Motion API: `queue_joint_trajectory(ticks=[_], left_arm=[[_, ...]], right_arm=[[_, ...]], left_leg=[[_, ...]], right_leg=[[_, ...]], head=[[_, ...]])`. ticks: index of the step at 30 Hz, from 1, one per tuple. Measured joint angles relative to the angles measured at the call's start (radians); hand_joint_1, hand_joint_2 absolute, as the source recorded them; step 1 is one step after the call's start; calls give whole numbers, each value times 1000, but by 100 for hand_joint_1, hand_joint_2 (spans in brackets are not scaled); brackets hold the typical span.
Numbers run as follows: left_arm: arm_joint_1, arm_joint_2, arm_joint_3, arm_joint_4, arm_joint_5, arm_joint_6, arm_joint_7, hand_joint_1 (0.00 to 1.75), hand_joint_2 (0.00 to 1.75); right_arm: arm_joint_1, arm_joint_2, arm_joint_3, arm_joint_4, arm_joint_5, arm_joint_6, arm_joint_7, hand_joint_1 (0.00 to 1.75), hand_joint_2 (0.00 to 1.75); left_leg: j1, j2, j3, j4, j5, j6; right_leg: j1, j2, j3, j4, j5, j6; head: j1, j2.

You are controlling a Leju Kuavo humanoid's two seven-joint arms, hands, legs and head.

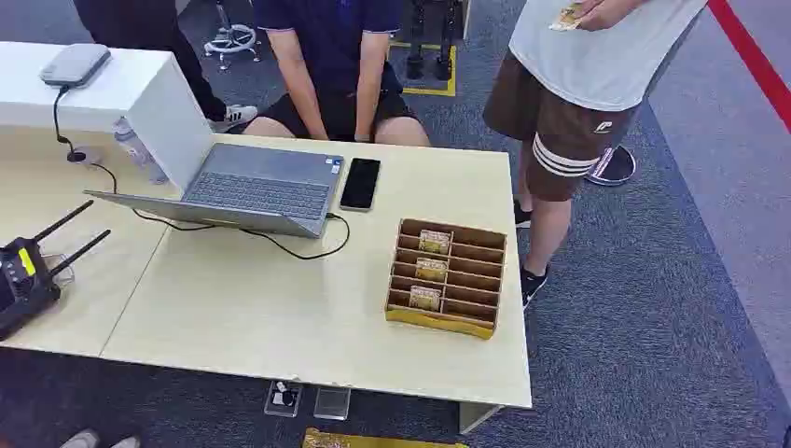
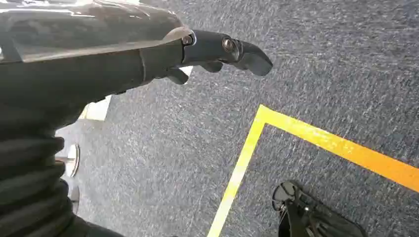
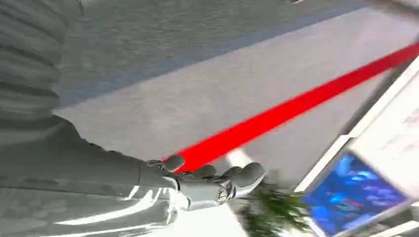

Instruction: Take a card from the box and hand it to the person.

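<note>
Your cards sit in the cardboard box at the right end of the desk: one card in a far slot, a second card in a middle slot and a third card in a near slot, all standing on edge in the left column of compartments, with the right column showing bare dividers. Neither of your hands is near the box. In the left wrist view, your left hand hangs over grey carpet crossed by a yellow tape line, its dark fingers extended and a little apart, holding nothing. In the right wrist view, your right hand hangs with its fingers loosely curved and apart, empty too, over pale floor with a red stripe; that picture is blurred. On the desk beyond the box lie a black phone and, just beside it, an open grey laptop with a black cable looping from it. A black controller with antennas rests at the left edge. A standing person in brown shorts is just past the desk's right end, holding something card-like in a hand at chest height. A seated person faces the desk from the far side.
</note>
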Motion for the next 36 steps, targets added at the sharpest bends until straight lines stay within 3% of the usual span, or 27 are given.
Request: queue_joint_trajectory(ticks=[4, 8, 9, 10, 11, 13, 24, 28, 31, 33, 34, 36], left_arm=[[0, -3, 7, 0, 4, 1, -6, 0, 175], [0, -4, 10, 0, 10, 1, -14, 0, 175], [0, -4, 10, 0, 11, 1, -16, 0, 175], [0, -5, 10, 0, 11, 1, -18, 0, 175], [0, -5, 10, 1, 13, 1, -19, 0, 175], [-1, -5, 10, 1, 14, 1, -22, 0, 175], [-3, -5, 9, 2, 11, -8, -40, 0, 175], [-6, -3, 9, 2, 9, -18, -42, 0, 175], [-7, -1, 9, 2, 3, -24, -42, 0, 175], [-7, 1, 9, 2, 0, -29, -42, 0, 175], [-7, 2, 9, 2, -2, -29, -42, 0, 175], [-8, 4, 9, 2, -3, -33, -42, 0, 175]], right_arm=[[-6, 22, 104, -124, 33, -1, 11, 0, 175], [-15, 48, 220, -228, 72, 5, 26, 33, 175], [-19, 56, 249, -250, 83, 7, 30, 33, 175], [-21, 65, 282, -272, 96, 8, 33, 98, 175], [-24, 72, 312, -291, 108, 10, 37, 140, 175], [-31, 90, 377, -328, 135, 16, 46, 148, 175], [-76, 199, 704, -451, 320, 46, 145, 157, 175], [-91, 245, 807, -458, 404, 69, 200, 162, 175], [-111, 273, 872, -452, 470, 98, 241, 148, 175], [-128, 286, 912, -437, 510, 125, 270, 148, 175], [-138, 293, 931, -427, 524, 138, 282, 159, 175], [-158, 308, 975, -396, 548, 169, 312, 161, 175]], left_leg=[[0, 0, 0, 0, 0, 0], [0, 0, 0, 0, 0, 0], [0, 0, 0, 0, 0, 0], [0, 0, 0, 0, 0, 0], [0, 0, 0, 0, 0, 0], [0, 0, 0, 0, 0, 0], [0, 0, 0, 0, 1, 0], [0, 0, 0, 0, 1, 0], [0, 0, 0, 0, 1, 0], [0, 0, 0, 0, 1, 0], [0, 0, 0, 0, 1, 0], [0, 0, 0, 0, 1, 0]], right_leg=[[0, 0, 0, 0, 0, 0], [0, 0, 0, 0, 0, 0], [0, 0, 0, 1, 0, 0], [0, 0, 0, 1, 0, 0], [0, 0, 0, 1, 0, 0], [0, 0, 0, 1, 0, 0], [0, 0, -1, 1, 0, 0], [0, 0, -1, 1, 0, 0], [0, 0, -1, 1, 0, 0], [0, 0, -1, 1, 0, 0], [0, 0, -1, 1, 0, 0], [0, 0, -1, 1, 0, 0]], head=[[0, 0], [0, 0], [0, 0], [0, 0], [1, 0], [0, 0], [0, 0], [0, 0], [-1, 0], [1, 0], [1, 0], [0, 0]])
